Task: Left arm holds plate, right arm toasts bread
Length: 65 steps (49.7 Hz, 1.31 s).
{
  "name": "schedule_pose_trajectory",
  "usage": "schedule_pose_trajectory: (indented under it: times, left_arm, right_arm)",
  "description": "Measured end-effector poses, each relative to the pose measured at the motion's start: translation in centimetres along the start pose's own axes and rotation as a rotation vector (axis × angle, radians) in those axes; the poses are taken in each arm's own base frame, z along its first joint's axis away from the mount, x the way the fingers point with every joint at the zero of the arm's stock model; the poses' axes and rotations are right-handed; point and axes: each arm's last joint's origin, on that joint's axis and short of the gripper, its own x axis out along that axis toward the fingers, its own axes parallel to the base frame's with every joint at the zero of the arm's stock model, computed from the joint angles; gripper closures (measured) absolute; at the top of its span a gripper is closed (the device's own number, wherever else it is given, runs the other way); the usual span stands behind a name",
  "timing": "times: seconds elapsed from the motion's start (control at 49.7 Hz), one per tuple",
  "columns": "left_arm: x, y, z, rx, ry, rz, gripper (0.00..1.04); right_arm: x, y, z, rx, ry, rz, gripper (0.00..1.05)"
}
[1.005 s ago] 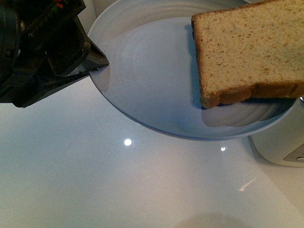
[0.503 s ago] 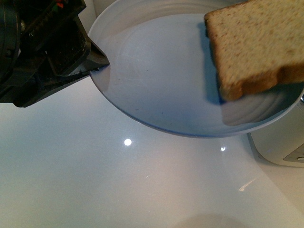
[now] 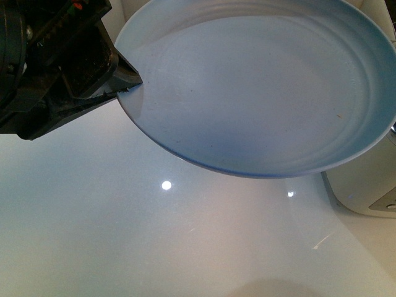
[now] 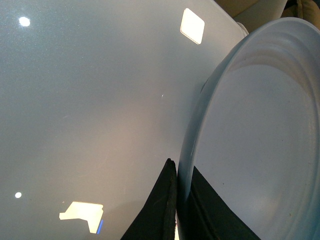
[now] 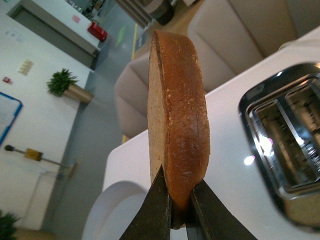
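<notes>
Clamping on plate (image 3: 260, 99) rim done by left gripper (image 3: 128, 82), so plate held clear of table (image 3: 154, 247). Bread (image 5: 177, 110) pinched by one edge in right gripper (image 5: 179, 190), probably lined up for toaster (image 5: 280, 150) slot.

The round pale blue-grey plate (image 3: 260, 93), filling the upper right of the front view, looks smooth and softly glazed, with faint rings. Below it the white counter (image 3: 167, 241) is glossy and mirrors lamps. The black left pincer (image 3: 131, 81), upper left, is matt angular plastic. The light brown wholemeal bread slice (image 5: 177, 125) has a rough, porous crust. The silver toaster top (image 5: 282, 145) is polished metal.
</notes>
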Motion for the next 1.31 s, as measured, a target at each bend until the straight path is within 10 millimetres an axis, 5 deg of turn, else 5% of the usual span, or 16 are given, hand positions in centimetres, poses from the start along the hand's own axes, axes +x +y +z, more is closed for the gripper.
schedule_pose_trajectory:
  times: [0.402, 0.865, 1.307]
  left_arm:
    - [0.0, 0.0, 0.0, 0.0, 0.0, 0.0, 1.02]
    - [0.0, 0.0, 0.0, 0.0, 0.0, 0.0, 1.02]
    - [0.0, 0.0, 0.0, 0.0, 0.0, 0.0, 1.02]
  right_arm:
    - [4.9, -1.8, 0.2, -0.543, -0.069, -0.195, 1.02]
    - [9.2, -2.2, -1.7, -0.731, 0.07, -0.321, 1.02]
    - [10.4, -2.8, -2.8, -0.752, 0.108, -0.362, 1.02]
